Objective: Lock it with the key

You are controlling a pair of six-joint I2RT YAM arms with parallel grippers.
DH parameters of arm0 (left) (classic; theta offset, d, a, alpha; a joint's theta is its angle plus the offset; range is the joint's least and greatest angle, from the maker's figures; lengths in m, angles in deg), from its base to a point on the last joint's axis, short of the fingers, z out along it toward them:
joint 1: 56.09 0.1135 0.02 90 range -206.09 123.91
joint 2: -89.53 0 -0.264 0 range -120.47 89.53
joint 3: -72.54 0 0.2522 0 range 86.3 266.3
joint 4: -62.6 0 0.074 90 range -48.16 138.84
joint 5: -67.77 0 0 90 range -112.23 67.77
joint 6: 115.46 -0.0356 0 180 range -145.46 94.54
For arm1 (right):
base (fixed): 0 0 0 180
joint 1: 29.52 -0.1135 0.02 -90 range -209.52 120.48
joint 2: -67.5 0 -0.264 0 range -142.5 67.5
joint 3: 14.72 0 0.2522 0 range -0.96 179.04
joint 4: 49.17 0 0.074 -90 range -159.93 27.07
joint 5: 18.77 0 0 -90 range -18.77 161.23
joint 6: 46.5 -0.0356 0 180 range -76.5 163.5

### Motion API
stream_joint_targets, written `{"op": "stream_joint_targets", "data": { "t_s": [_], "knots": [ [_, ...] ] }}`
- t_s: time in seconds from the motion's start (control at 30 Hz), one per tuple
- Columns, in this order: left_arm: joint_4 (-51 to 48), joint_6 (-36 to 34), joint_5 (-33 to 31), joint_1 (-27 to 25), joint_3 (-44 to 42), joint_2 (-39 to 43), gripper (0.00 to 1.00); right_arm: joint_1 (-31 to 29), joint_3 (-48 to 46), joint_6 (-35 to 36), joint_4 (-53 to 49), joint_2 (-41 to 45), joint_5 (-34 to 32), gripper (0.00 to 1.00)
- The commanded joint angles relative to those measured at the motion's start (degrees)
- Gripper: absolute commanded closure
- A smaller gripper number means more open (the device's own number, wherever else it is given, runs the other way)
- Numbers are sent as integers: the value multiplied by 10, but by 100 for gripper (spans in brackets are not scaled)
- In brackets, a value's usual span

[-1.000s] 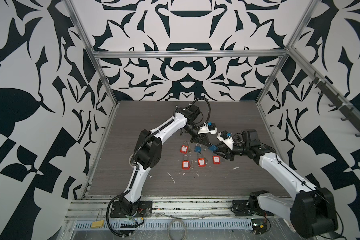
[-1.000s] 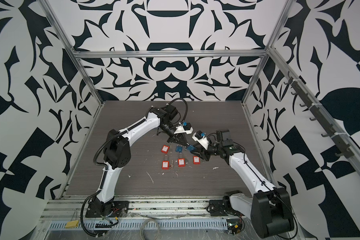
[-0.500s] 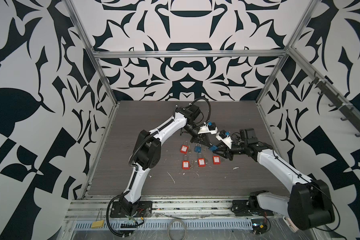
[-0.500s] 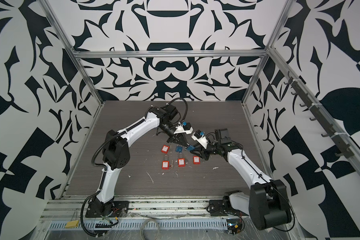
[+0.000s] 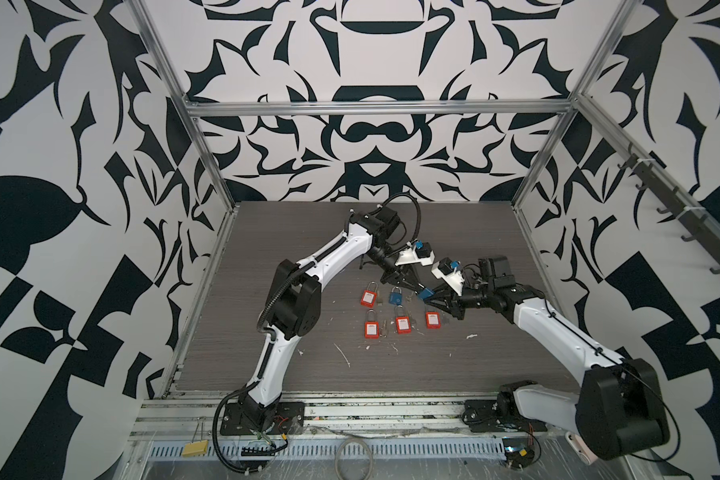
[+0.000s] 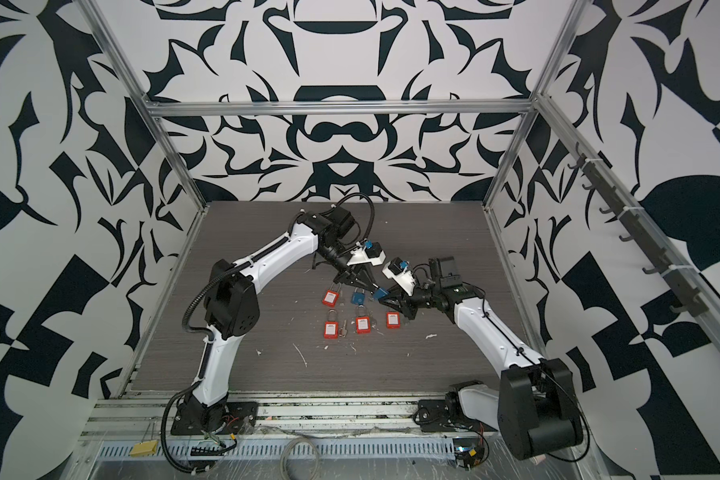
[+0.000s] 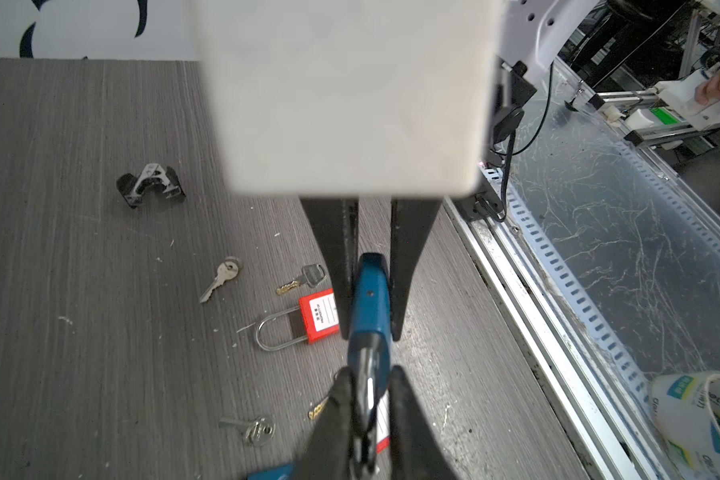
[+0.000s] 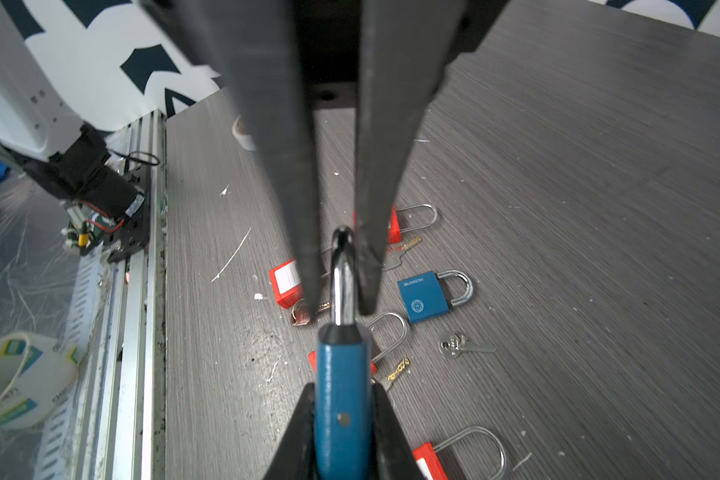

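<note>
A blue padlock [image 5: 424, 294] [image 6: 379, 293] hangs above the table between my two grippers. My right gripper [image 8: 341, 392] [image 5: 432, 297] is shut on its blue body [image 8: 341, 419], fingers pressed on both flat sides. My left gripper [image 7: 368, 376] [image 5: 419, 288] straddles the steel shackle [image 8: 343, 286] with its jaws slightly apart, a small gap showing beside the shackle. No key shows in this padlock. Several loose keys lie on the table below, one silver [image 7: 221, 277] and one brass-bladed [image 7: 304, 279].
On the table below lie a second blue padlock [image 5: 395, 296] [image 8: 431, 293] and several red padlocks [image 5: 368, 296] [image 5: 403, 323] [image 5: 432, 319]. A black clip-like part [image 7: 150, 185] sits farther out. A tape roll [image 7: 699, 419] lies beyond the metal front rail [image 7: 528, 332].
My left gripper's jaws have parted from the shackle. My right gripper's jaws have closed onto the blue body. Both arms have barely shifted.
</note>
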Motion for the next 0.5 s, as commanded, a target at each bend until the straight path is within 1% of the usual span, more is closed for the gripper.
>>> {"op": "stream_joint_targets", "data": {
  "t_s": [0.0, 0.03, 0.1, 0.17, 0.23, 0.3, 0.4, 0.47],
  "knots": [
    [56, 82, 57, 26, -3, 32, 53, 2, 18, -58, 32, 22, -2, 96],
    [98, 122, 56, 40, -25, 46, 39, 1, 22, -70, 24, 20, -8, 97],
    [207, 180, 35, 63, -85, 84, 34, 2, 28, -113, 18, 18, -27, 99],
    [337, 251, 0, 90, -172, 137, 27, 2, 35, -164, 14, 15, -49, 100],
    [444, 313, -27, 115, -246, 182, 24, 1, 35, -226, 28, 12, -72, 100],
    [533, 370, -52, 139, -313, 221, 22, 1, 36, -306, 46, 1, -102, 100],
    [583, 414, -75, 162, -378, 262, 22, 0, 50, -424, 49, -39, -161, 100],
    [582, 417, -88, 167, -409, 286, 21, -4, 62, -468, 43, -67, -181, 100]
  ]
}}
